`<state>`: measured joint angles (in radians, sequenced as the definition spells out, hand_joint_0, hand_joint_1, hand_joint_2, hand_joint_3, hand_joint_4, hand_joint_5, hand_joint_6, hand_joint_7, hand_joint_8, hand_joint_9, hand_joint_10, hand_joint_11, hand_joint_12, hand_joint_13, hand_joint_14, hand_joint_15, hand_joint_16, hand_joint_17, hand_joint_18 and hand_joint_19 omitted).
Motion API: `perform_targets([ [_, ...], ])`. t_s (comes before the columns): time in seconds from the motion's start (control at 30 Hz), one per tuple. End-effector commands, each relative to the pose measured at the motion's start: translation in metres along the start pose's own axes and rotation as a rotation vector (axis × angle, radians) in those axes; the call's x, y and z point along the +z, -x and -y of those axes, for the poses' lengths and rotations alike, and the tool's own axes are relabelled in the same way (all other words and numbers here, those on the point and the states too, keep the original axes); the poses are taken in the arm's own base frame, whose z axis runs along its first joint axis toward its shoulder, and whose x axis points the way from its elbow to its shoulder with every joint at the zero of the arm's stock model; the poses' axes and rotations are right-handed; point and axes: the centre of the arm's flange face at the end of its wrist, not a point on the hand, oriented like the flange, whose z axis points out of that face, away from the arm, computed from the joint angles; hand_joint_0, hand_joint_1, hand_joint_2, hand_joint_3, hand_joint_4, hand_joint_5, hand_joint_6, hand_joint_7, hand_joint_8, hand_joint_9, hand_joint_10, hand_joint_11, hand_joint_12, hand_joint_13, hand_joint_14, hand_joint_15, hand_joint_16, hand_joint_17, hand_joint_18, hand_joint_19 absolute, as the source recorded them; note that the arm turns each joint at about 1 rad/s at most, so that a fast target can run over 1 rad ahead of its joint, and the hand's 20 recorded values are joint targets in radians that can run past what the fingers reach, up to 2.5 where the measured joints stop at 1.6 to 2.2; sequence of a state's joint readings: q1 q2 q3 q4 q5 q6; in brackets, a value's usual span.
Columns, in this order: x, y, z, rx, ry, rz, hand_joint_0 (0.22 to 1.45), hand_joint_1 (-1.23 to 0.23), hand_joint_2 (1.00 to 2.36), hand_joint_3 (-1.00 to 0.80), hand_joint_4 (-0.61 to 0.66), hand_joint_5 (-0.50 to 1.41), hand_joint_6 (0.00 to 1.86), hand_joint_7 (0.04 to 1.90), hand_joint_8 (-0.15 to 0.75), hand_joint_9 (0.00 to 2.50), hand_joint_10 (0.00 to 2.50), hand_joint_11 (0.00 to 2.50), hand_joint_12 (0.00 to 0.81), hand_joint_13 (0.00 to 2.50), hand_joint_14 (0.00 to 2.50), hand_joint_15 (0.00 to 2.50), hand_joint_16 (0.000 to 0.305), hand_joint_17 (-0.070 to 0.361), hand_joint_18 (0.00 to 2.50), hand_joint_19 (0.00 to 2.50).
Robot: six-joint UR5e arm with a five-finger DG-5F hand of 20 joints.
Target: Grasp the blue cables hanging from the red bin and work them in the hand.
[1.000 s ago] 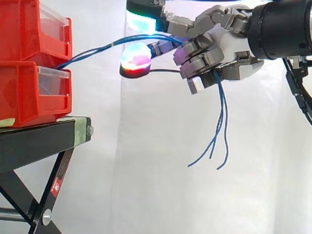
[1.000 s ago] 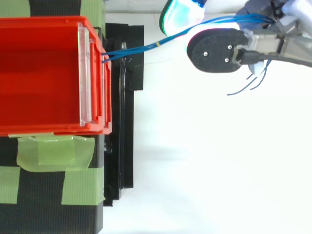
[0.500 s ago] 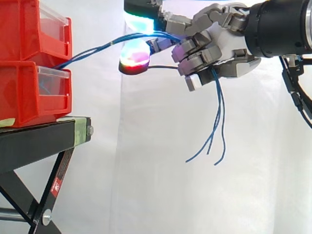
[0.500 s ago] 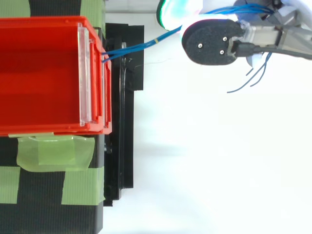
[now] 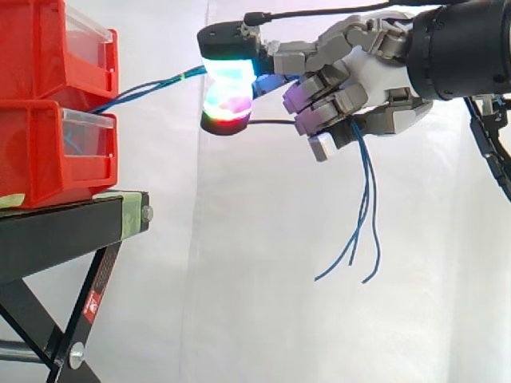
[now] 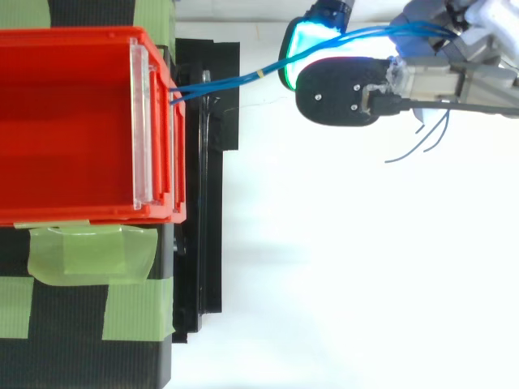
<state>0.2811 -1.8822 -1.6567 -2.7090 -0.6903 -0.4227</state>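
Two red bins (image 5: 40, 152) sit stacked on the black counter (image 5: 64, 231) at the left. The blue cables (image 5: 144, 86) leave the front where the two bins meet and climb rightward past a glowing fingertip (image 5: 227, 92) into the hand (image 5: 375, 80). Its curled fingers clasp them. The loose ends dangle below the hand against the white curtain (image 5: 263, 303).

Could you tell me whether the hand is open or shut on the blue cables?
Shut on them: the hand holds the blue cables in curled fingers; they run from the red bin and dangle below.
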Motion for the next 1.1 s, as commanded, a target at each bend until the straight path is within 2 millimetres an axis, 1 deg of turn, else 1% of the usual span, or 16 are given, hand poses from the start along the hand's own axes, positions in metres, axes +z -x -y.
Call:
perform_targets([
  [0.0, -0.001, -0.001, 0.0, -0.007, -0.001, -0.008, 0.92, -0.63, 1.02, -0.63, 0.15, 0.09, 0.65, 1.18, 0.455, 1.81, 2.5, 2.5, 0.533, 1.89, 2.5, 1.4, 0.203, 0.153, 2.5, 0.76],
  [0.03, -0.001, -0.002, 0.0, -0.009, 0.0, -0.008, 0.9, -0.62, 1.02, -0.66, 0.15, 0.09, 0.64, 1.19, 0.455, 1.81, 2.5, 2.5, 0.533, 1.89, 2.5, 1.4, 0.203, 0.153, 2.5, 0.76],
  [0.1, -0.001, -0.002, -0.001, -0.015, 0.002, -0.01, 0.87, -0.6, 1.01, -0.79, 0.16, 0.09, 0.59, 1.21, 0.455, 1.81, 2.5, 2.5, 0.533, 1.89, 2.5, 1.4, 0.203, 0.153, 2.5, 0.76],
  [0.17, 0.001, 0.001, 0.001, -0.023, 0.002, -0.006, 0.85, -0.59, 1.01, -0.85, 0.17, 0.09, 0.56, 1.22, 0.455, 1.81, 2.5, 2.5, 0.533, 1.89, 2.5, 1.4, 0.203, 0.153, 2.5, 0.76],
  [0.3, 0.005, 0.005, 0.001, -0.029, 0.008, 0.009, 0.83, -0.57, 1.0, -0.91, 0.18, 0.1, 0.55, 1.22, 0.455, 1.81, 2.5, 2.5, 0.533, 1.89, 2.5, 1.4, 0.203, 0.153, 2.5, 0.76],
  [0.47, 0.007, 0.007, 0.001, -0.042, 0.014, 0.018, 0.84, -0.58, 1.0, -0.91, 0.18, 0.1, 0.54, 1.22, 0.455, 1.81, 2.5, 2.5, 0.533, 1.89, 2.5, 1.4, 0.203, 0.153, 2.5, 0.76],
  [0.57, 0.009, 0.007, -0.001, -0.046, 0.024, 0.021, 0.86, -0.59, 1.01, -0.89, 0.18, 0.1, 0.63, 1.21, 0.455, 1.81, 2.5, 2.5, 0.533, 1.89, 2.5, 1.4, 0.203, 0.153, 2.5, 0.76],
  [0.6, 0.009, 0.007, 0.0, -0.048, 0.024, 0.023, 0.86, -0.6, 1.01, -0.86, 0.18, 0.1, 0.66, 1.19, 0.455, 1.81, 2.5, 2.5, 0.533, 1.89, 2.5, 1.4, 0.203, 0.153, 2.5, 0.76],
  [0.7, 0.011, 0.008, -0.001, -0.045, 0.031, 0.03, 0.89, -0.6, 1.01, -0.8, 0.18, 0.1, 0.67, 1.19, 0.455, 1.81, 2.5, 2.5, 0.533, 1.89, 2.5, 1.4, 0.203, 0.153, 2.5, 0.76],
  [0.87, 0.012, 0.007, -0.003, -0.051, 0.04, 0.031, 0.9, -0.61, 1.01, -0.75, 0.17, 0.1, 0.69, 1.18, 0.455, 1.81, 2.5, 2.5, 0.533, 1.89, 2.5, 1.4, 0.203, 0.153, 2.5, 0.76],
  [0.93, 0.013, 0.007, -0.004, -0.052, 0.045, 0.032, 0.89, -0.6, 1.01, -0.78, 0.17, 0.1, 0.68, 1.19, 0.455, 1.81, 2.5, 2.5, 0.533, 1.89, 2.5, 1.4, 0.203, 0.153, 2.5, 0.76],
  [1.0, 0.014, 0.006, -0.009, -0.051, 0.057, 0.031, 0.86, -0.59, 1.01, -0.85, 0.18, 0.1, 0.69, 1.19, 0.455, 1.81, 2.5, 2.5, 0.533, 1.89, 2.5, 1.4, 0.203, 0.153, 2.5, 0.76],
  [1.07, 0.017, 0.005, -0.017, -0.056, 0.068, 0.03, 0.85, -0.58, 1.01, -0.88, 0.18, 0.1, 0.67, 1.2, 0.455, 1.81, 2.5, 2.5, 0.533, 1.89, 2.5, 1.4, 0.203, 0.153, 2.5, 0.76],
])
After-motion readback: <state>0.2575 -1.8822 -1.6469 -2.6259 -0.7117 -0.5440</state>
